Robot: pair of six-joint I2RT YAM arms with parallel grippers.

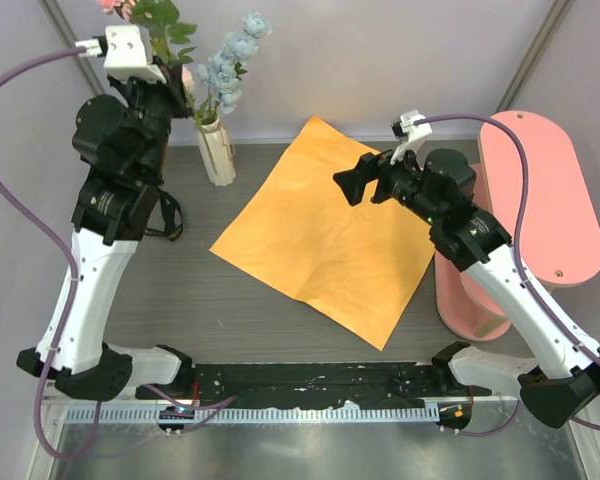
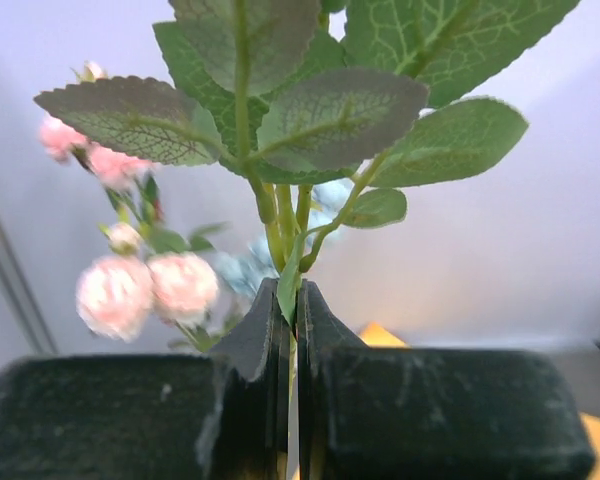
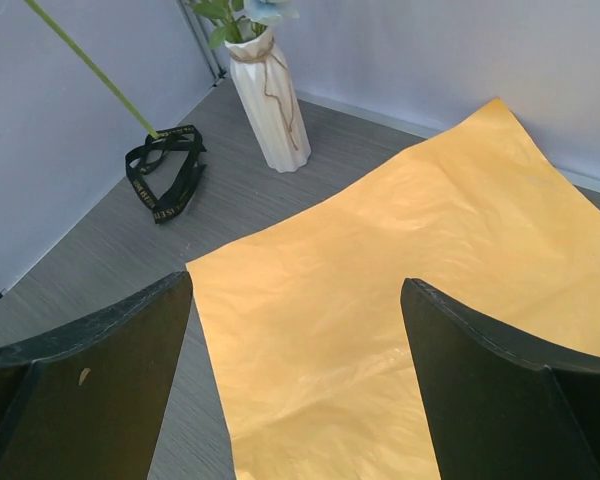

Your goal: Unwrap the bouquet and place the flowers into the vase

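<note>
**Left claw pinches a flower stem; right claw spread over orange paper**

The left claw is pressed together on a green flower stem, gripping it just below a cluster of broad, toothed leaves. Blurred pink blooms show to that claw's left. The right claw is spread wide and holds nothing. Beneath and ahead of it an orange paper sheet lies flat on the bench. Farther ahead and to its left, the ribbed cream vase stands upright beside the paper's corner, with pale blue flowers in it. Left of the vase a black ribbon lies loose on the bench. The lower end of a long green stem reaches down to it.
</note>
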